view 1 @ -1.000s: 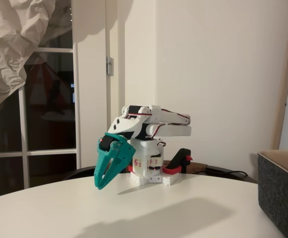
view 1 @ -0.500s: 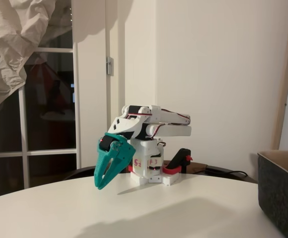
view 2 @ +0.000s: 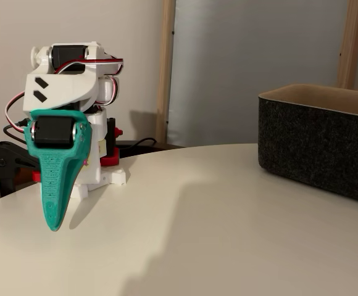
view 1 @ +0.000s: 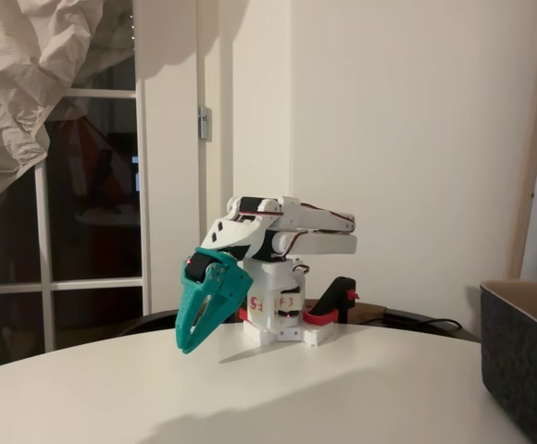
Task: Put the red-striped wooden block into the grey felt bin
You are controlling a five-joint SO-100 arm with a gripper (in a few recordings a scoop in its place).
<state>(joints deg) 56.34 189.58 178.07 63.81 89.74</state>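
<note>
From my seat far away I see the green gripper [view 1: 187,346] at about 9 o'clock from the white arm [view 1: 282,231] in a fixed view; it hangs with its tip pointing down, close above the white table [view 1: 278,398]; its two fingers lie together, with nothing between them. In the other fixed view the gripper [view 2: 53,223] sits at the left, in front of the arm's base [view 2: 99,176], and it looks like one thin closed wedge. I cannot see the red-striped wooden block anywhere, so I cannot tell where it is. The grey felt bin [view 1: 525,365] stands at 3 o'clock from the arm, at the right edge; in the other fixed view the bin [view 2: 321,145] is well apart from the gripper, and its inside looks tan.
</note>
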